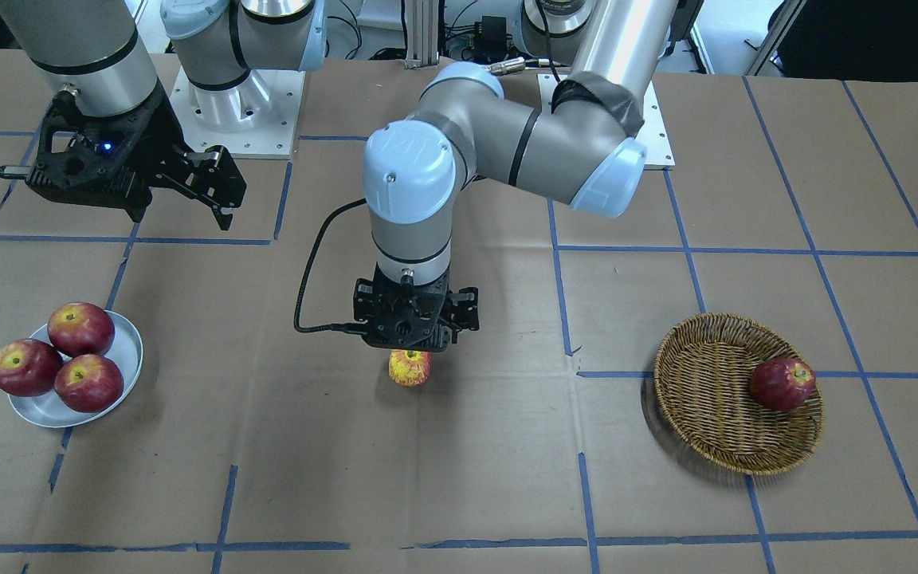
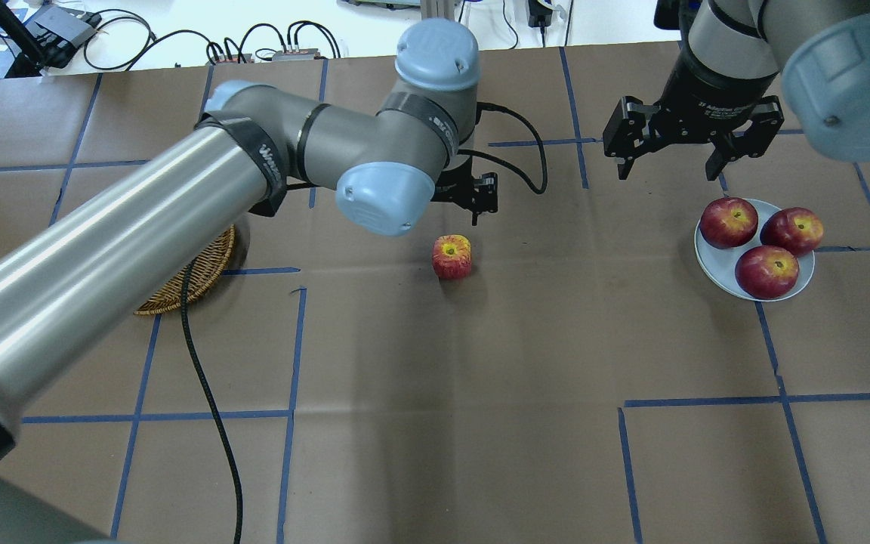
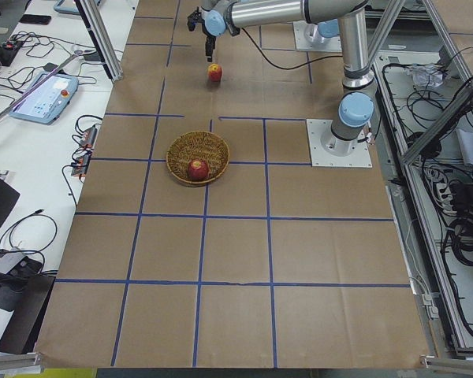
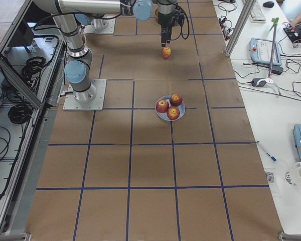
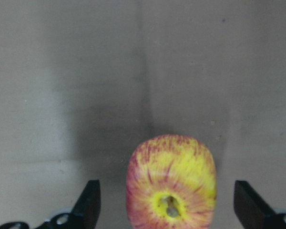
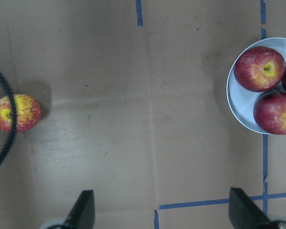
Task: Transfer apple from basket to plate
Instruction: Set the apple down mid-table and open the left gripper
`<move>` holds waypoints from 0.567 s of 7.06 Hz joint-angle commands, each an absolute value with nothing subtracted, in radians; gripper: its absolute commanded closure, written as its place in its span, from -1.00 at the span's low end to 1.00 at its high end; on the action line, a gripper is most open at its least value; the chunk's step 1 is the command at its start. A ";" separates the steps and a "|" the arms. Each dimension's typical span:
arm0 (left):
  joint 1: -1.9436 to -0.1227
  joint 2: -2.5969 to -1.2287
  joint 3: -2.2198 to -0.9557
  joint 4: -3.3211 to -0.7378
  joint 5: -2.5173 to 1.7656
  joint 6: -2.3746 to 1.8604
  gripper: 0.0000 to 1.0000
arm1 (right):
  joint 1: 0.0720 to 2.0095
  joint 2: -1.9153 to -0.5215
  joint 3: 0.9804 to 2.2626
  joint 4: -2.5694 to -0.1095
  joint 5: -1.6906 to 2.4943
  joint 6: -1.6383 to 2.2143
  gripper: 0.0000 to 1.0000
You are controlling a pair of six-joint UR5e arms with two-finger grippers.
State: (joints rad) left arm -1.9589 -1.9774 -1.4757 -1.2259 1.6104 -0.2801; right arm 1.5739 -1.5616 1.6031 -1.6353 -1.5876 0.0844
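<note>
The apple [image 1: 409,367], yellow with red streaks, stands on the brown paper at the table's middle, outside both containers. It also shows in the overhead view [image 2: 452,256]. My left gripper [image 1: 411,333] hangs straight above it, open. In the left wrist view the apple [image 5: 171,183] lies between the two fingers [image 5: 90,202], with a gap on each side. The wicker basket [image 1: 706,391] holds one dark red apple [image 1: 782,384]. The plate [image 1: 131,351] holds three dark red apples. My right gripper [image 2: 669,162] is open and empty, beside the plate [image 2: 713,264].
My left arm hides most of the basket [image 2: 193,283] in the overhead view. A black cable [image 2: 208,393] trails from that arm across the paper. The right wrist view shows the plate's rim [image 6: 238,112] at the right and the apple [image 6: 19,113] at the far left.
</note>
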 commanded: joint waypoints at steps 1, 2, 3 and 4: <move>-1.887 -1.764 -1.440 -1.471 1.608 -0.156 -0.98 | 1.574 -1.562 1.603 -1.635 -1.586 0.084 -1.00; -1.815 -1.668 -1.450 -1.562 1.608 -0.064 -0.99 | 1.574 -1.562 1.603 -1.635 -1.586 0.084 -1.00; -1.737 -1.605 -1.453 -1.624 1.609 0.021 -0.98 | 1.574 -1.560 1.603 -1.635 -1.588 0.084 -1.00; -1.650 -1.557 -1.468 -1.647 1.608 0.094 -0.98 | 1.575 -1.557 1.601 -1.635 -1.588 0.084 -1.00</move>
State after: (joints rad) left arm -1.7501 -1.6298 -1.4552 -1.5929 1.6082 -0.0014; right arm 1.5741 -1.5599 1.6026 -1.6352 -1.5871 0.0844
